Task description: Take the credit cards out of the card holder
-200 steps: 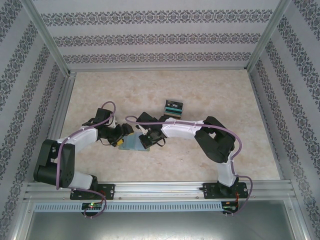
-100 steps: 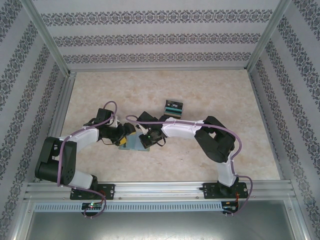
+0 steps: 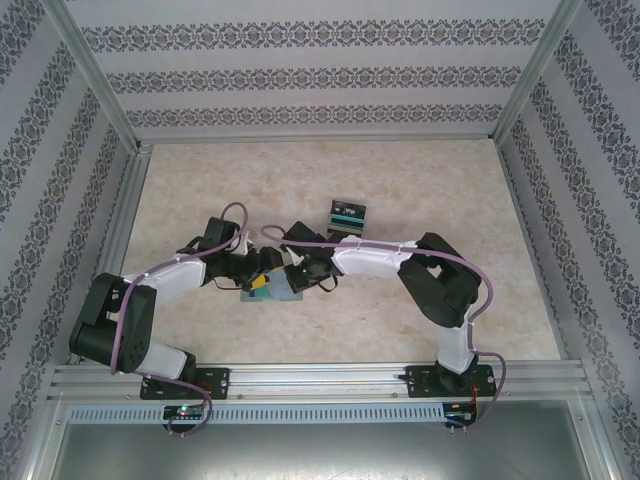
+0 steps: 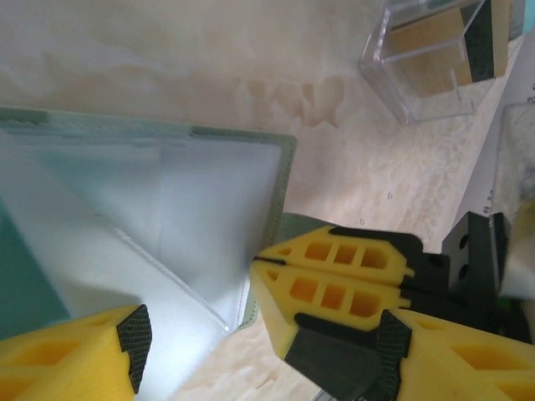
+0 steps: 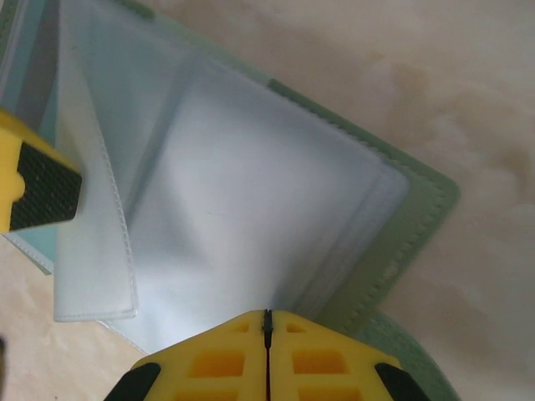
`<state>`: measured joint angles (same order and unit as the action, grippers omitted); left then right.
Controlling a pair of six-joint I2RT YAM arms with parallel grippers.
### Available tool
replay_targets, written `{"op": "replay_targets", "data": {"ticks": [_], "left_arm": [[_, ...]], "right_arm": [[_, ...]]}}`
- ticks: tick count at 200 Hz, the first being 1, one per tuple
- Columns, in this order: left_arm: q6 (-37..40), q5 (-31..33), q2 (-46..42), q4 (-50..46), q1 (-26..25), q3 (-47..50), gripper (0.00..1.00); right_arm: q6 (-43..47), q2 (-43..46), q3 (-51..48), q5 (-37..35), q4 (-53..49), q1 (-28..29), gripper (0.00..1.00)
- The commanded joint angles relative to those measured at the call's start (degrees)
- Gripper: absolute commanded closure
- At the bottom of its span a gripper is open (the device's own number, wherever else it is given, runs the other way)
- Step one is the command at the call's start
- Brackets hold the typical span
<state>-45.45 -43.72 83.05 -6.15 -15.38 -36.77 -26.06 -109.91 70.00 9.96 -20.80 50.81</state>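
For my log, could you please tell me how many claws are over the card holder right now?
2. The left claw is open above the card holder's pale inside; the right claw is shut beside it near the green edge.

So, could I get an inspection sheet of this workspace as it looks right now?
Surface: beige marbled table, nothing spilled.
Job's things: green card holder lies open with its pale sleeves up. A stack of cards sits apart, further back, in a clear box.
Clutter: nothing seen.
Fingers: left fingers open, either side of the holder's corner. Right fingers shut, tips at the holder's edge.
Cables: purple cables run along each arm.
Surroundings: patterned walls, metal frame.
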Motion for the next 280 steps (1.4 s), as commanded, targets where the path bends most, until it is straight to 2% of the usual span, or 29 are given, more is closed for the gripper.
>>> {"op": "replay_targets", "data": {"ticks": [1, 49, 91, 149, 190, 228, 280], "left_arm": [[-0.92, -0.29, 0.51, 2.98, -1.07, -1.35, 0.26], [-1.21, 0.10, 2.33, 3.89, -3.25, -2.58, 0.26], [0.43, 2.66, 1.37, 0.70, -3.66, -3.47, 0.26], [3.18, 15.75, -7.04, -9.73, -3.50, -2.67, 0.27], [2.65, 22.78, -11.84, -13.44, -1.54, -1.06, 0.27], [3.76, 23.25, -8.32, -15.55, -0.52, -1.46, 0.27], [3.70, 21.98, -5.49, -13.79, -0.45, -0.94, 0.27]], "right_arm": [[-2.56, 4.31, -2.73, -3.07, 2.44, -0.77, 0.90], [-4.66, 8.55, -7.31, -5.55, 4.52, -1.93, 0.89], [-4.57, 7.94, -7.21, -3.39, 5.01, -1.81, 0.89], [-3.47, 2.08, -1.38, 0.27, 3.90, 0.58, 0.88], [-3.22, -0.63, 1.07, 0.02, 3.25, 1.39, 0.88], [-3.10, -1.13, 1.03, -0.81, 2.67, 1.40, 0.88], [-3.26, -0.87, 0.52, -0.82, 2.86, 1.40, 0.88]]}}
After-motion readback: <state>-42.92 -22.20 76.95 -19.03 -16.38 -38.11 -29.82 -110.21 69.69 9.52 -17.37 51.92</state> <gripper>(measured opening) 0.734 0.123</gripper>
